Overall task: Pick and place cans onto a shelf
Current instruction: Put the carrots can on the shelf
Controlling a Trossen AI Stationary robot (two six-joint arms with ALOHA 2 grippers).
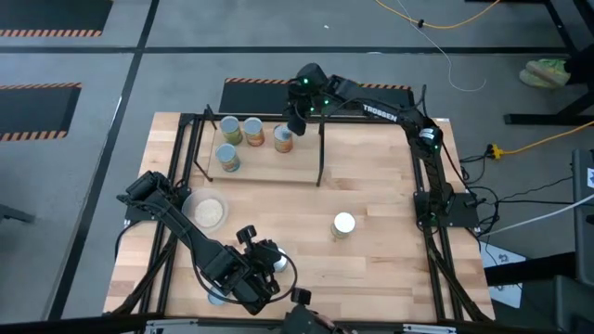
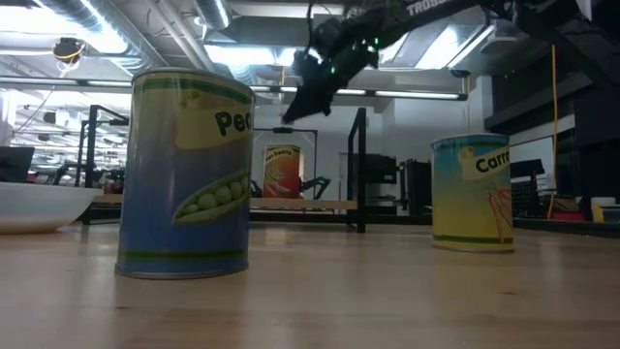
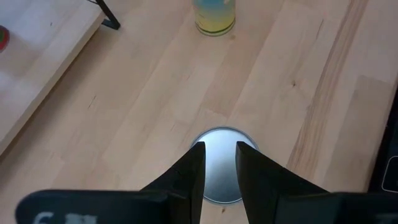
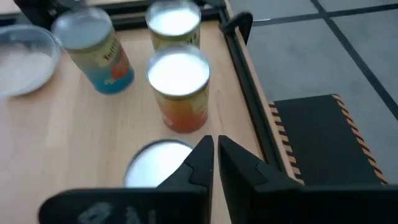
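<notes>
The shelf stands at the table's far left and bears several cans; they also show in the right wrist view. My right gripper is shut and hovers over the shelf's far right part, above a white-topped can. My left gripper hovers near the table's near edge, fingers a narrow gap apart, straight above a silver-topped can standing on the table. That may be the peas can of the low view. A carrots can stands alone mid-table.
A pale round dish with white contents sits left of centre, between the shelf and my left arm. Another can top shows at the near edge by the left arm. The shelf's black posts stand upright. Bare wood lies right of the carrots can.
</notes>
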